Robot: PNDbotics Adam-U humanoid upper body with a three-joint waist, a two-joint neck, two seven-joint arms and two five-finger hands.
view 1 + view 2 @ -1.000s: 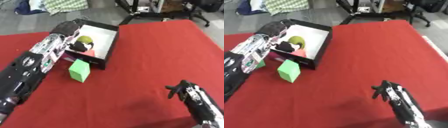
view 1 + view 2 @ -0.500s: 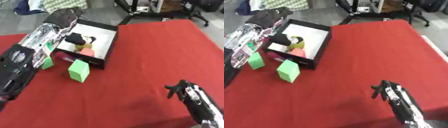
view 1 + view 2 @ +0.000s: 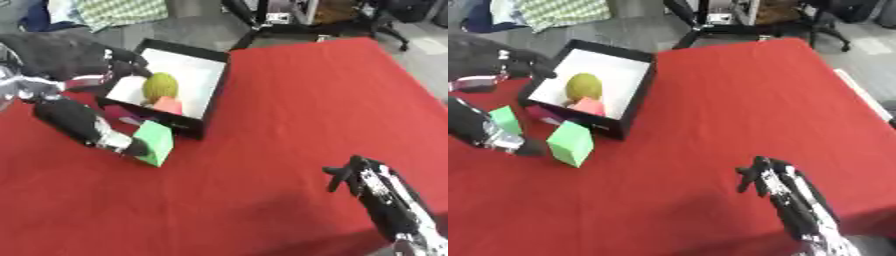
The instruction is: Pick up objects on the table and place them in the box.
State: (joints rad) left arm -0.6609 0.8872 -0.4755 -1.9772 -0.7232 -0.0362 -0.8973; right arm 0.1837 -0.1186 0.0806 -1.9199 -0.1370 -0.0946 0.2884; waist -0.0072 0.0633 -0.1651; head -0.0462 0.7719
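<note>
A green block (image 3: 154, 142) stands on the red-covered bench (image 3: 289, 100), just beside the near corner of the black box (image 3: 213, 95), where a yellow-green ball (image 3: 160, 85) and a pink object (image 3: 167, 105) already lie on the white floor. A second, smaller green block (image 3: 505, 120) sits further to the left, near the box's outer wall. The left hand (image 3: 83, 122) is raised well above the bench, to the left of the larger block; whether its fingers are curled cannot be told. The right hand (image 3: 372, 187) rests idle at the lower right, fingers relaxed and holding nothing.

The block looks light and rigid, with flat matte faces that should not slip; opposite side faces appear the natural place to pinch it, and it seems unlikely to break if dropped. The cloth surface is flat and uncluttered around it, leaving room to approach from above or the near side. Beyond the bench are a grey floor, chair bases and a checked cloth (image 3: 122, 10).
</note>
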